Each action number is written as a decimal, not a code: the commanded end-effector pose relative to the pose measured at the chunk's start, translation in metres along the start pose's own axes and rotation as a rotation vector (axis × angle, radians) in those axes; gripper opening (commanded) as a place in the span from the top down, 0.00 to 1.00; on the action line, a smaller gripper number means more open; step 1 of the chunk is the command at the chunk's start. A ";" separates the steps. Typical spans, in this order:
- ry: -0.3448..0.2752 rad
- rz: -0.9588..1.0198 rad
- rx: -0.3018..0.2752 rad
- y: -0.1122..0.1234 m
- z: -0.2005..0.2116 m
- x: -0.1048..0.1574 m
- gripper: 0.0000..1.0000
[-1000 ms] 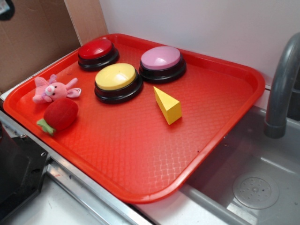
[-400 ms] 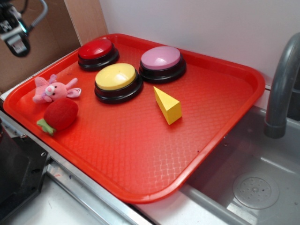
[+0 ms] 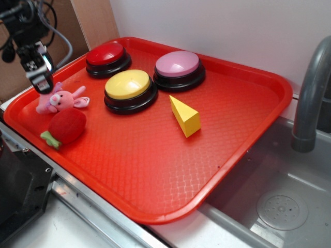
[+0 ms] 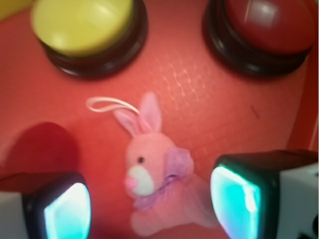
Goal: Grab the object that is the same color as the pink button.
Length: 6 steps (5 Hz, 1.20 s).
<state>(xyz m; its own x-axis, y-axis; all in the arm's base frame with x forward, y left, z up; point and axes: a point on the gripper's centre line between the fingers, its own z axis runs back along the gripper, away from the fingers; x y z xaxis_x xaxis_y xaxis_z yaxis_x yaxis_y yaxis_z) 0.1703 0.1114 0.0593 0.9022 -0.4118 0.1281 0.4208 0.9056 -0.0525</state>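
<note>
Bunny lies at the left end of the red tray, near the rim, just beside the strawberry and well apart from the pink button at the far side. Same pale pink as that dome; the match looks right.

Gripper hangs directly over the bunny. In the wrist view the fingers stand spread wide, one on each side of the body, nothing between them but the toy. The tips do not touch the tray yet.

Handling, judged from looks:
- Soft plush, very light, will squash under the pads. No risk of breakage.
- Fuzzy cloth should give good friction; slip unlikely once squeezed.
- Ears and the thin white loop are floppy. Pinching those alone would let the body dangle and swing.

Where to hold: across the head and lilac collar, the plumpest part. It sits roughly midway between the fingers now, slightly nearer the right-hand one in the wrist view.

Hazards: the strawberry's dark shape sits close by the left-hand finger in the wrist view; closing may brush it. Yellow button and red button stand clear beyond the ears.
</note>
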 end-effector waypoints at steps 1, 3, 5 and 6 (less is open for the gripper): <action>0.049 0.021 0.028 0.005 -0.021 -0.006 0.00; 0.106 0.130 0.013 0.007 -0.049 -0.015 1.00; 0.115 0.191 0.040 -0.001 -0.034 -0.002 1.00; 0.088 0.250 0.014 -0.014 0.005 0.016 1.00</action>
<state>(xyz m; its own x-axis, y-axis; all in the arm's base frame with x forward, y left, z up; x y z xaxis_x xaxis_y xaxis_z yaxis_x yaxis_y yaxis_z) 0.1675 0.0899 0.0550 0.9848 -0.1732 -0.0115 0.1715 0.9813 -0.0877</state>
